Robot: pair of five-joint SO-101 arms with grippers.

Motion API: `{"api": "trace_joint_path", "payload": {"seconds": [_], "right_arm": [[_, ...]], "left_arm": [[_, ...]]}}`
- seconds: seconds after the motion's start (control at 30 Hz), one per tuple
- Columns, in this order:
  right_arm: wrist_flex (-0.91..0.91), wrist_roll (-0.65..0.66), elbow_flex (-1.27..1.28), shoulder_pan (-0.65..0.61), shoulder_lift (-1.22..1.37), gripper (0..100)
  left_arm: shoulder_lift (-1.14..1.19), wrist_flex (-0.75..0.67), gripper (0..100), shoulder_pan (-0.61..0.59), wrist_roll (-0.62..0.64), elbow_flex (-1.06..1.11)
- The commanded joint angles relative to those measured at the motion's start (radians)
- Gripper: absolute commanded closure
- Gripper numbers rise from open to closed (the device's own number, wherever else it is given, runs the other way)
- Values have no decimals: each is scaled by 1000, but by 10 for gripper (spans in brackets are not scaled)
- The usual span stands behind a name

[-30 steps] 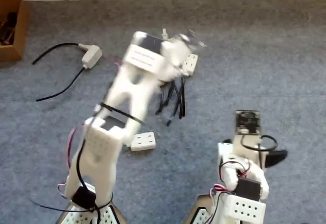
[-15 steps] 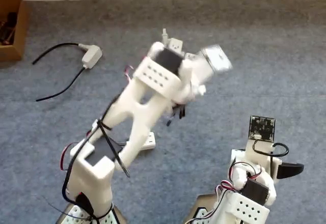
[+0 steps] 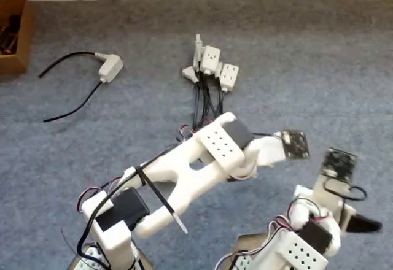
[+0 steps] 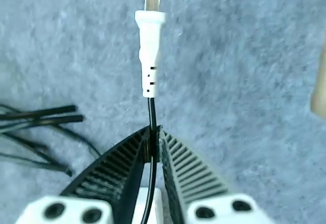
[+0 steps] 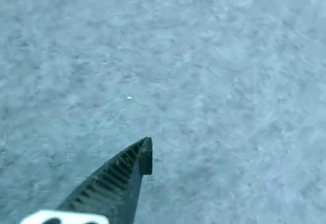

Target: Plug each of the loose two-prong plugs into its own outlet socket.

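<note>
Left wrist view shows the left claw point(image 4: 153, 132) pressed together on the thin black cord point(image 4: 152, 109) of a white two-prong plug point(image 4: 151, 51). The plug stands out well past the claw tips with its metal prongs pointing away from the claw, over the grey carpet-like cover of the counter point(image 4: 244, 71). A few loose black cord ends point(image 4: 41, 116) lie on the cover off to one side. In the high view the left arm point(image 3: 196, 159) stretches across the near part of the counter toward the right arm point(image 3: 307, 239), which sits folded at the near right edge. Farther back, near the middle, a cluster of white outlet sockets point(image 3: 212, 61) lies bunched together, its black cords point(image 3: 206, 101) trailing toward the arms. Well apart from it, on the far left, another white plug point(image 3: 110, 66) lies already joined to an outlet socket, with two black cords running from the pair over the cover, and a brown box point(image 3: 13, 34) sits at the far left edge. In the right wrist view the right claw point(image 5: 144, 158) hangs over bare grey cover; it is spread wide open.
</note>
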Motion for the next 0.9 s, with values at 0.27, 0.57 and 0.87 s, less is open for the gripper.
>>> {"api": "trace_joint_path", "payload": {"seconds": [0.27, 0.57, 0.87], "right_arm": [[8, -6, -50, 263, -18, 416], [8, -5, -54, 263, -18, 416], [84, 52, -108, 90, -5, 416]], "left_arm": [[-44, -68, 981, 87, -6, 5], [-54, -63, 816, 7, -11, -2], [-199, 157, 959, -354, -5, -249]]}}
